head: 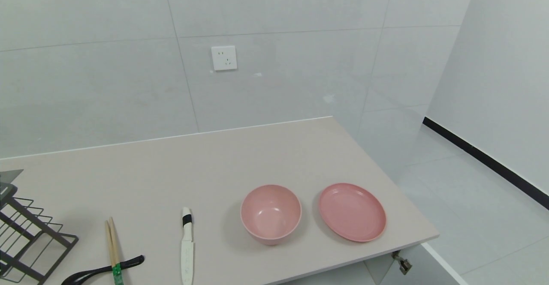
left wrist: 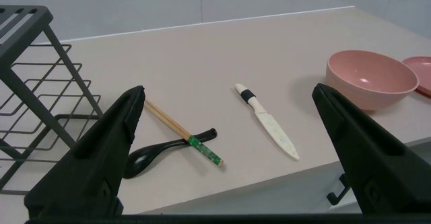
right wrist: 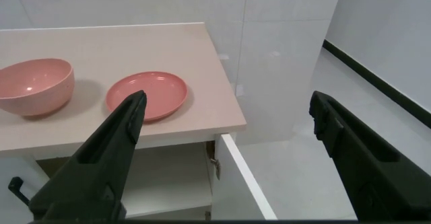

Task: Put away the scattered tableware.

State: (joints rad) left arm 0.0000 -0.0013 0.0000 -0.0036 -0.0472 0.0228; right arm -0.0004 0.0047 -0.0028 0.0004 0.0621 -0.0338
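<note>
- Left gripper (left wrist: 229, 96): jaws spread wide, holding nothing; faces the counter (head: 171, 169) from left of the bowl (head: 270, 214).
- Right gripper (right wrist: 227, 101): jaws spread wide, empty; faces the counter's corner from right of the bowl.
- Bowl: pink, upright, on the counter near its front edge.
- Plate (head: 352, 211): pink, just right of the bowl, not touching.
- Knife (head: 187, 246): white, flat, left of the bowl.
- Chopsticks (head: 112, 246): farther left, lying across a black spoon (head: 103, 270).
- Rack (head: 25, 242): dark wire, farthest left of the bowl.
</note>
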